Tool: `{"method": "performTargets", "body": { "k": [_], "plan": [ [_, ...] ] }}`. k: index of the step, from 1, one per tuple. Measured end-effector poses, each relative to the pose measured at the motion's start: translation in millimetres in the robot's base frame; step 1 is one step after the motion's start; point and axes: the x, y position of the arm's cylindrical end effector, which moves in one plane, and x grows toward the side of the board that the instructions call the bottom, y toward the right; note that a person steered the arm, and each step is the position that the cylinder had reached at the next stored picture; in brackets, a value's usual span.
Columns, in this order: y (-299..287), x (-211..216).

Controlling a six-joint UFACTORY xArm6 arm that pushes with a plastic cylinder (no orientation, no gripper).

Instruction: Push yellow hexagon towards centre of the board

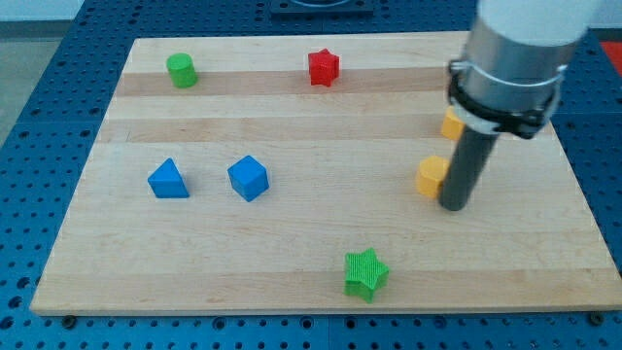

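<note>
A yellow block point(431, 176), its shape partly hidden but likely the hexagon, lies at the board's right of centre. My tip point(453, 206) stands just right of it, touching or nearly touching its right side. A second yellow block point(452, 125) sits above it, mostly hidden behind the arm's grey body point(515, 58).
A green cylinder point(181, 70) sits at the top left and a red star point(323, 67) at the top middle. A blue triangle point(168, 180) and a blue cube point(248, 178) lie at the left. A green star point(365, 273) lies near the bottom edge of the wooden board point(321, 233).
</note>
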Motion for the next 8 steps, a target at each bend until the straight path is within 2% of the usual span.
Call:
{"method": "performTargets", "body": {
  "k": [2, 4, 5, 6, 7, 8],
  "plan": [
    [-72.2, 0.0],
    [-89.3, 0.0],
    [-62.7, 0.0],
    [42.1, 3.7],
    [42.1, 3.6],
    [23.8, -22.6]
  ]
}}
